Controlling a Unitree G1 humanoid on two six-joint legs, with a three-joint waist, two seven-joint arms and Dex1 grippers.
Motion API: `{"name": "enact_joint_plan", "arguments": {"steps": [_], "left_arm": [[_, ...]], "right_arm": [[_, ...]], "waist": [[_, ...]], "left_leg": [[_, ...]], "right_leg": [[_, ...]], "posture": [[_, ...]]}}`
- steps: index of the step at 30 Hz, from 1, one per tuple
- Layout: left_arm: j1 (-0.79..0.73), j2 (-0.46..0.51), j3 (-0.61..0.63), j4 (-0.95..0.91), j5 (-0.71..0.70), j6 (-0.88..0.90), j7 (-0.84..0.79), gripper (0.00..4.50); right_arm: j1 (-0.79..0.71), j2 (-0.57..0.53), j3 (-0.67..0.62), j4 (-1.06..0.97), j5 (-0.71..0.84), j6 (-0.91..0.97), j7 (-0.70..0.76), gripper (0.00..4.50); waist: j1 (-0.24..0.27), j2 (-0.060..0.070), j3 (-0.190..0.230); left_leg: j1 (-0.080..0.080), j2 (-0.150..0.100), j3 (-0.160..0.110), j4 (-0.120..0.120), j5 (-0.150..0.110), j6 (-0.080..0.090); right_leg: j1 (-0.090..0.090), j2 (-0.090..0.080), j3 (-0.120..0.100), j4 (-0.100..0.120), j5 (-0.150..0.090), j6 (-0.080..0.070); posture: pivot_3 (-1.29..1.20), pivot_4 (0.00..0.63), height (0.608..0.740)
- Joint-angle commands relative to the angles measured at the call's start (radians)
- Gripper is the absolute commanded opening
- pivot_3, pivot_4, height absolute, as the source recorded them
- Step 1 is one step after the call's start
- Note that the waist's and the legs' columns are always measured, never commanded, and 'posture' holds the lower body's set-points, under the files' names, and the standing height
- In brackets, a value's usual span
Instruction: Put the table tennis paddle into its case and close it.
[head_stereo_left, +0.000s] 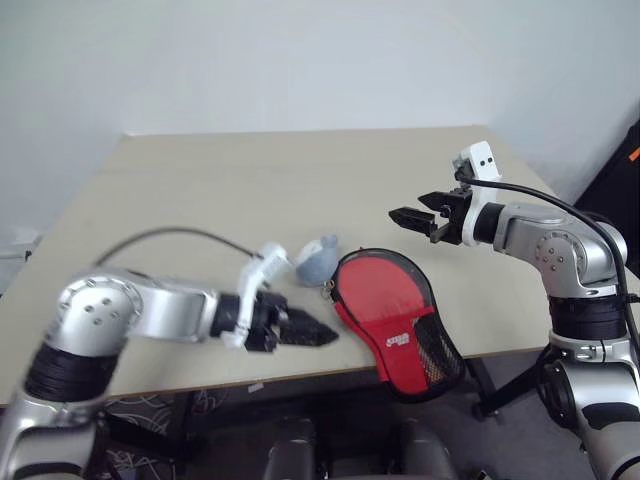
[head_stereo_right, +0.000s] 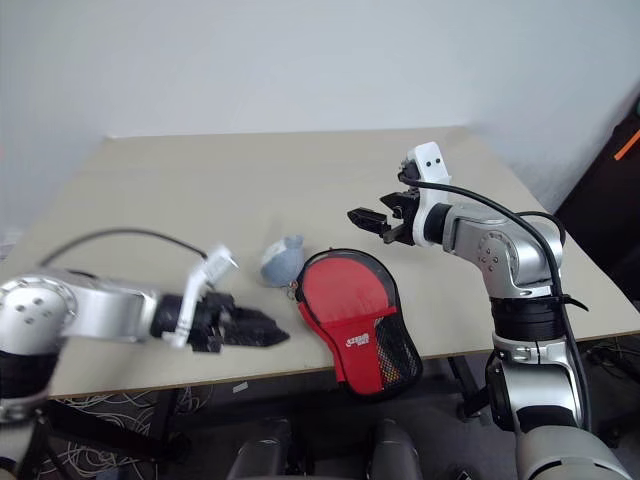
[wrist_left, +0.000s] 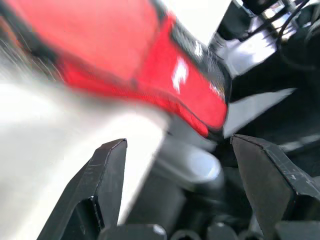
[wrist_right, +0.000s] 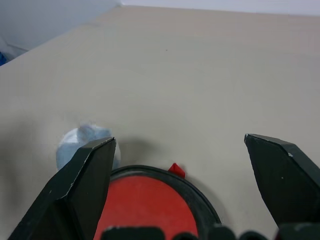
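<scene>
1. Table (head_stereo_left: 250, 170): a beige top against a pale wall, its near edge running below the case.
2. Grey-blue lump (head_stereo_left: 318, 260): a small soft object lying on the table at about 10 o'clock from the case (head_stereo_left: 395, 315), just beside its rounded end; in the right wrist view it (wrist_right: 75, 145) shows partly behind one black finger.
3. Case: a red paddle-shaped pouch with black trim, lying flat near the table's front edge. Its rounded end points toward 11 o'clock and its narrow end, with a white logo and black mesh pocket, overhangs the edge toward 5 o'clock. A small metal ring sits at the rim on the lump's side. Whether the table tennis paddle is inside cannot be told.
4. Left gripper (head_stereo_left: 318, 332): at 9 o'clock from the case, near its edge but apart from it, fingertips pointing toward it. The left wrist view shows its two black fingers (wrist_left: 107, 185) spread with nothing between them, the red case blurred beyond.
5. Right gripper (head_stereo_left: 422, 215): raised above the table at about 1 o'clock from the case, well apart from it, jaws wide and empty. In the right wrist view the case's rounded end (wrist_right: 150, 200) lies between and beyond its fingers.
6. Cable (head_stereo_left: 170, 235): a black cable arcs over the left arm, crossing in front of the table surface.
</scene>
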Motion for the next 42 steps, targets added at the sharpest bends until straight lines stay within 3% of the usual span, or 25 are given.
{"name": "enact_joint_plan", "arguments": {"steps": [1, 4, 10, 21, 26, 34, 42], "left_arm": [[-0.086, 0.008, 0.012, 0.097, 0.226, -0.181, -0.211, 3.49], [-0.173, -0.027, -0.014, 0.253, 0.413, -0.323, -0.303, 3.49], [-0.277, -0.127, 0.002, 0.538, 0.652, -0.528, -0.399, 3.49], [-0.246, -0.267, 0.090, 0.696, 0.786, -0.614, -0.438, 3.49], [-0.190, -0.307, 0.127, 0.697, 0.799, -0.609, -0.450, 3.54], [-0.115, -0.341, 0.143, 0.712, 0.843, -0.607, -0.457, 3.54], [-0.090, -0.373, 0.168, 0.761, 0.869, -0.610, -0.465, 3.54]], "right_arm": [[0.000, 0.008, -0.041, -0.050, 0.012, -0.002, -0.022, 4.50], [0.013, 0.022, -0.046, -0.063, 0.017, 0.004, -0.042, 4.50], [0.050, 0.061, -0.059, -0.114, 0.023, 0.021, -0.094, 4.50], [0.100, 0.121, 0.001, -0.164, 0.016, 0.037, -0.136, 4.50], [0.111, 0.170, 0.045, -0.152, -0.014, 0.012, -0.163, 3.25], [0.126, 0.231, 0.092, -0.115, -0.051, -0.028, -0.178, 0.45], [0.155, 0.271, 0.147, -0.029, -0.104, -0.103, -0.167, 0.45]], "waist": [[-0.001, -0.002, -0.001], [-0.007, -0.002, 0.000], [-0.029, -0.002, 0.000], [-0.030, -0.003, 0.000], [-0.031, -0.003, 0.000], [-0.030, -0.004, 0.000], [-0.031, -0.005, 0.000]], "left_leg": [[-0.003, -0.001, 0.003, -0.001, 0.001, -0.002], [-0.003, -0.002, 0.007, -0.003, 0.006, -0.012], [-0.008, 0.004, -0.011, 0.008, 0.003, -0.015], [-0.007, 0.003, -0.015, 0.010, 0.005, -0.003], [-0.007, 0.004, -0.015, 0.011, 0.006, -0.001], [-0.007, 0.004, -0.016, 0.012, 0.005, -0.001], [-0.008, 0.004, -0.017, 0.013, 0.005, -0.001]], "right_leg": [[-0.008, -0.001, 0.004, 0.005, 0.000, 0.000], [-0.020, -0.004, 0.011, 0.001, -0.003, -0.006], [-0.011, 0.003, -0.006, 0.001, -0.007, -0.010], [-0.005, 0.005, -0.009, 0.000, -0.007, -0.007], [-0.005, 0.005, -0.009, 0.001, -0.007, -0.007], [-0.004, 0.005, -0.011, 0.002, -0.007, -0.007], [-0.003, 0.005, -0.012, 0.002, -0.007, -0.007]], "posture": [[0.00, 0.000, 0.654], [0.00, 0.000, 0.654], [0.00, 0.000, 0.654], [0.00, 0.000, 0.654], [0.00, 0.000, 0.654], [0.00, 0.000, 0.654], [0.00, 0.000, 0.654]]}}
